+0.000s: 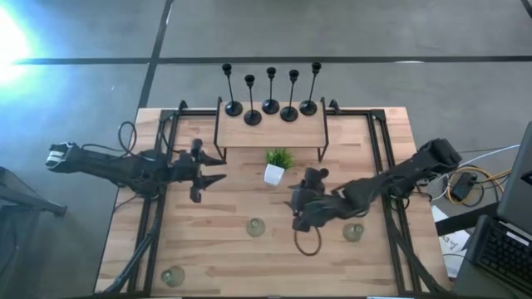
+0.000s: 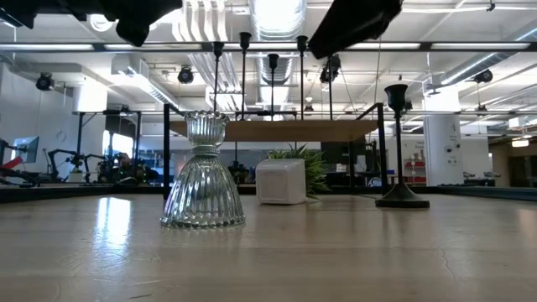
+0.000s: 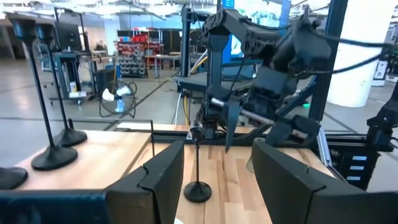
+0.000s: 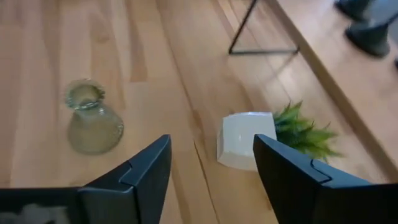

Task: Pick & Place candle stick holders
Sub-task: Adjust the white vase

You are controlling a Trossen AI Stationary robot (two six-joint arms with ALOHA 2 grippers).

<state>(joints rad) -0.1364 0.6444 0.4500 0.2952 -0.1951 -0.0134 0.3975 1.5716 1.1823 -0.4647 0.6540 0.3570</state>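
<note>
Ribbed glass candle stick holder (image 2: 202,172) stands nearest, mid-desk toward the front edge.
Right gripper (image 1: 309,202) hangs open above a short black holder (image 3: 198,163) standing mid-desk; lift straight up, avoiding the plant (image 1: 278,165). Left gripper (image 1: 202,171) waits open.

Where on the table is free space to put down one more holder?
Bare wood lies between the glass holder and the corner glass holder, and along the table's left side. It is crowded under the right gripper, near the plant, and on the raised shelf.
</note>
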